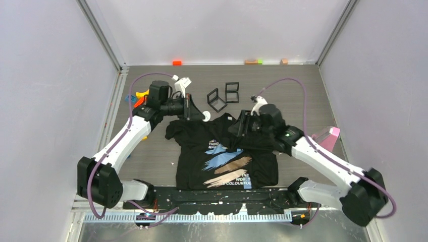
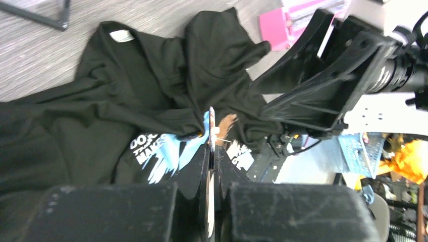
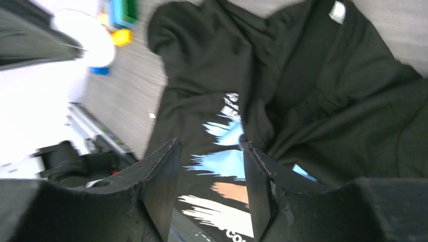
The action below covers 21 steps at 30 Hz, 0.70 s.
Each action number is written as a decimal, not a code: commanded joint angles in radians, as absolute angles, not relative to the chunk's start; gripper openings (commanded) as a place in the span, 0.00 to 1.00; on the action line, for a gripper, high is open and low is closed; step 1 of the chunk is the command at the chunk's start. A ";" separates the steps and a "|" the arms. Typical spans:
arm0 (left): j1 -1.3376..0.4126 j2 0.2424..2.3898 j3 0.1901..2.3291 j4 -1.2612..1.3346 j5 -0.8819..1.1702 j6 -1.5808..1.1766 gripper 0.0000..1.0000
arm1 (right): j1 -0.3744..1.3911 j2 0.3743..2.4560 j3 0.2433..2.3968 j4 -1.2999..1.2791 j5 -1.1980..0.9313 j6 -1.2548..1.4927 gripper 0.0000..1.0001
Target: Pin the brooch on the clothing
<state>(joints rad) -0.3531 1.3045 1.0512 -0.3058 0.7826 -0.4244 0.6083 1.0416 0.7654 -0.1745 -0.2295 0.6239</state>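
The clothing [image 1: 194, 169] is a black T-shirt with a blue, tan and cream print, lying on the table between the arms. Its upper part [image 2: 101, 111] is bunched into folds over the print. My left gripper [image 1: 195, 112] hovers at the shirt's collar end, shut on the brooch [image 1: 207, 116], a thin white disc. In the left wrist view the brooch [image 2: 211, 121] shows edge-on between the jaws [image 2: 212, 147], with its pin sticking out sideways. My right gripper [image 1: 237, 126] stands open above the bunched fabric, and nothing lies between its fingers [image 3: 209, 148] but the print [image 3: 227, 164] below.
Two open black boxes [image 1: 217, 99] [image 1: 232, 92] stand behind the shirt. A pink object [image 1: 328, 137] lies at the right edge, with orange and blue items [image 1: 141, 98] at the left wall. Small blocks [image 1: 176, 62] [image 1: 251, 61] line the back wall.
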 commanded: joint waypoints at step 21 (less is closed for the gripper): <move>-0.351 1.341 1.078 -0.353 0.660 -0.428 0.00 | 0.922 1.591 1.067 -0.285 0.272 0.542 0.47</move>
